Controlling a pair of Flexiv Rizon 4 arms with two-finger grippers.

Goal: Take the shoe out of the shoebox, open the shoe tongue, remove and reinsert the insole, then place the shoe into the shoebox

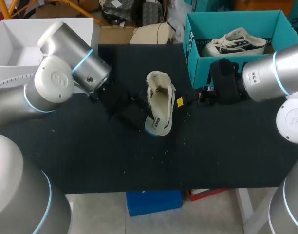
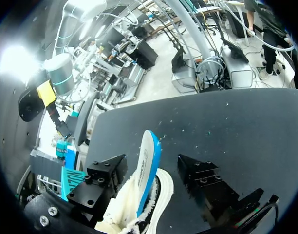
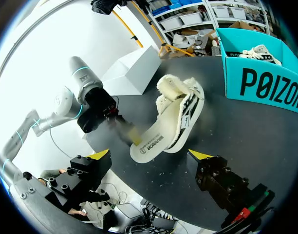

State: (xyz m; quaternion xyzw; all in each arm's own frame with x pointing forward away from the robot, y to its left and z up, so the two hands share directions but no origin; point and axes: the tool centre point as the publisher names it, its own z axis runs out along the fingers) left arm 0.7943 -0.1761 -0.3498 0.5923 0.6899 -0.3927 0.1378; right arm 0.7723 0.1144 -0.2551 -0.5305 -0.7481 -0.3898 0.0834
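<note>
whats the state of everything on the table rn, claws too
shoe: out of the box, on the table, opening spread wide
insole: partly out, sticking out of the shoe
teal box: open, second shoe inside
white box: open
left claw: open, insole in between, not gripped
right claw: open, empty, shoe ahead of it
</note>
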